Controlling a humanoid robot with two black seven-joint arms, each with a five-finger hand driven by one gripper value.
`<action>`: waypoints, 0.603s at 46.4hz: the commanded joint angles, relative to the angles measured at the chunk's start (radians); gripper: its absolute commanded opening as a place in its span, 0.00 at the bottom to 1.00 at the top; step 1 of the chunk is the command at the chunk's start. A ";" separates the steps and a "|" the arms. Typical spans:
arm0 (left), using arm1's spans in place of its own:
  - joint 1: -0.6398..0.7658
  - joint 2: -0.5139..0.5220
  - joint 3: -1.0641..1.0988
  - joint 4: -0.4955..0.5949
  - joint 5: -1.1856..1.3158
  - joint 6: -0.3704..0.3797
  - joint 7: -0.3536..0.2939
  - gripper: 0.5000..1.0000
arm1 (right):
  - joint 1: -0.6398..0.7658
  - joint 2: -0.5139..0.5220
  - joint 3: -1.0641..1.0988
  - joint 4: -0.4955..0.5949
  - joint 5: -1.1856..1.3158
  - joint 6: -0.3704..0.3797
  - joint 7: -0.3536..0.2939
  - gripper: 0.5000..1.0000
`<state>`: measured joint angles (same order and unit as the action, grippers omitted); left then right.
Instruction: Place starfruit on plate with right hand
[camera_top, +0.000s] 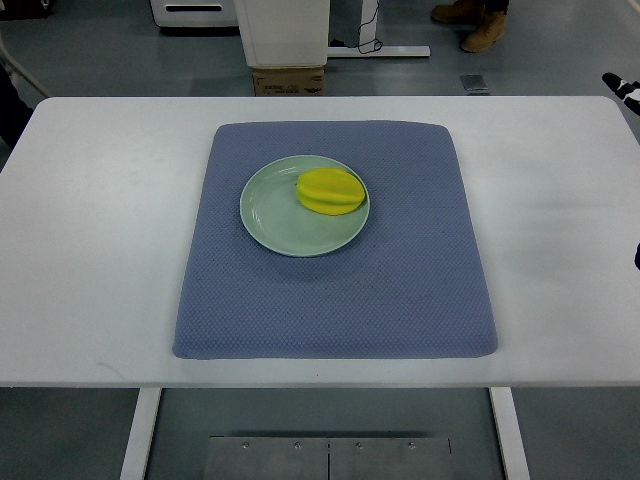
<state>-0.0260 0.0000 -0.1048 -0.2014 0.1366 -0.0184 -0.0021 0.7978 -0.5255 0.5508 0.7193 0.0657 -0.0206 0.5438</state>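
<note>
A: At right edge of the frame, what is that dark bit, approx. mid height?

B: Only a small dark sliver (636, 257), cut off by the border. It could be part of the right arm, but I cannot tell. Only part of the right hand is visible, so spread or curled fingers I cannot say. No left arm shows at the left edge.

A: And upper right corner?

B: Fingers of the right hand, black and white (622, 86), also cut off. At top of the frame a person's boots (472, 26) stand on the floor, legs out of frame.

A: OK. Where is the starfruit?

B: The starfruit (331, 191) lies on the plate (275, 215), in its upper right part, touching the rim there. It is yellow, glossy, with long ridges.

A: Plate material?

B: Round, pale green, smooth, shallow raised rim. It sits on a blue-grey mat (400, 290), dotted weave texture, rounded corners, a bit thick. Mat is on a white table (90, 250), smooth surface, w/ rounded corners.
</note>
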 joint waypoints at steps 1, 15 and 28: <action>0.000 0.000 0.000 0.000 0.000 0.000 0.001 1.00 | -0.018 0.002 0.001 -0.003 0.040 0.014 -0.004 1.00; 0.000 0.000 0.000 0.000 0.000 0.000 0.001 1.00 | -0.075 0.061 0.000 -0.004 0.083 0.019 -0.016 1.00; 0.000 0.000 0.000 0.000 0.000 0.000 0.001 1.00 | -0.094 0.093 -0.002 -0.003 0.083 0.019 -0.016 1.00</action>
<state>-0.0260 0.0000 -0.1044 -0.2014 0.1367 -0.0184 -0.0013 0.7093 -0.4367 0.5495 0.7149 0.1488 -0.0015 0.5274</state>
